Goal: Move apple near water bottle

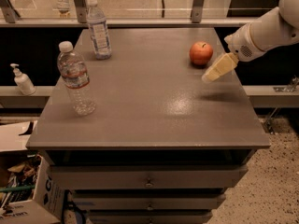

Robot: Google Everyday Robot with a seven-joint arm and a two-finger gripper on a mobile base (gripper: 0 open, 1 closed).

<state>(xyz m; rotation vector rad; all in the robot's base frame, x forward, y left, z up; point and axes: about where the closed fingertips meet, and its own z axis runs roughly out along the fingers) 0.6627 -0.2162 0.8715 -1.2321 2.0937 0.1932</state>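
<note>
The red-orange apple (201, 53) sits on the grey table top (145, 101) at the far right. The water bottle (76, 79), clear with a white cap and a reddish-and-white label band, stands upright at the front left. My gripper (211, 75) hangs above the table's right side, just right of and in front of the apple, apart from it, with its pale fingers pointing down-left. The white arm reaches in from the upper right.
A second bottle (98, 28) with a tall pale label stands at the back left. A white pump dispenser (21, 80) stands on a low ledge to the left. Drawers are below the top, cardboard boxes (21, 190) at lower left, and a railing behind.
</note>
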